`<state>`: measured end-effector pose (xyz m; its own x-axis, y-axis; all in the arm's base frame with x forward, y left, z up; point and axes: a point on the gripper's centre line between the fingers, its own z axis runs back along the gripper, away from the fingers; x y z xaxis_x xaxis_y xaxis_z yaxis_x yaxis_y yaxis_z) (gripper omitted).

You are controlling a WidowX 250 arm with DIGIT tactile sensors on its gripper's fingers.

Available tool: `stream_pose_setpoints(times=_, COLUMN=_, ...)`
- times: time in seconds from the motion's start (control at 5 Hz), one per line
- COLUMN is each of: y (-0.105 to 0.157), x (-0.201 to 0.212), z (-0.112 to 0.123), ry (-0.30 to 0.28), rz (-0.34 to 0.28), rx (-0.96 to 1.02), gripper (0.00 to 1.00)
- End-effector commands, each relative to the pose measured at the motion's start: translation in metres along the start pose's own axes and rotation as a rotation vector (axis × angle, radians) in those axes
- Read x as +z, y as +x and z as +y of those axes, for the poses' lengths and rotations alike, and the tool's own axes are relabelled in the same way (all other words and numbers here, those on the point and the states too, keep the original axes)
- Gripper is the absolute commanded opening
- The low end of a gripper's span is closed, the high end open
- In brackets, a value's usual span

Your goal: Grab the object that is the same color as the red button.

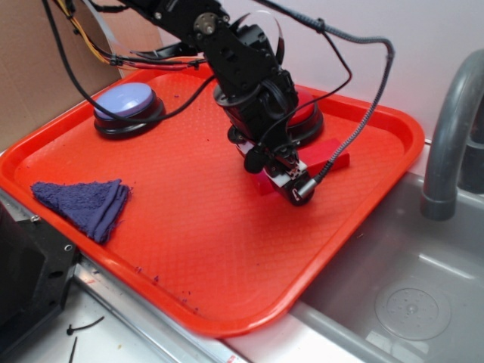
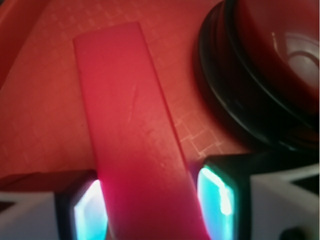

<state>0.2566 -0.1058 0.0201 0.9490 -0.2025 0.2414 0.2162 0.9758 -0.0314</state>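
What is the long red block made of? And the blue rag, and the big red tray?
The red block looks like smooth hard plastic or painted wood: flat faces, faint scratches, dull sheen. The blue cloth looks like fuzzy terry fabric, with soft folds and frayed edges. The red tray seems to be moulded plastic with a fine grid texture and a raised, rounded rim.

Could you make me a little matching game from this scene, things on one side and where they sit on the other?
Things:
1. red block
2. red button
3. lavender button
4. blue cloth

Places:
A. far left corner of the tray
B. between the gripper's fingers
C. near left part of the tray
D. right behind the block, partly hidden by the arm

Pairs: 1-B, 2-D, 3-A, 4-C
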Motion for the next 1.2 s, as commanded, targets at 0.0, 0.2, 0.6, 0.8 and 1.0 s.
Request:
stream_pose_setpoints(times=0.0, y=0.003, x=0.071, z=0.008, ry=-0.067, rz=0.158, rx=0.136, gripper=0.0)
stream_pose_setpoints(times=0.2, y=-0.011, x=0.114, z=0.023, ry=-0.061, rz=0.219, rx=0.199, gripper=0.0)
stream_pose_setpoints(times=0.6, y=-0.056, x=0.19, z=0.046, ry=0.066, rz=0.116, rx=0.435, gripper=0.0)
stream_pose_setpoints(times=0.8, y=-0.076, x=0.206, z=0.052, ry=0.104, rz=0.064, rx=0.505, gripper=0.0)
stream_pose_setpoints(times=1.0, y=-0.081, x=0.206, z=0.052, ry=0.139, rz=0.059, rx=0.515, gripper=0.0)
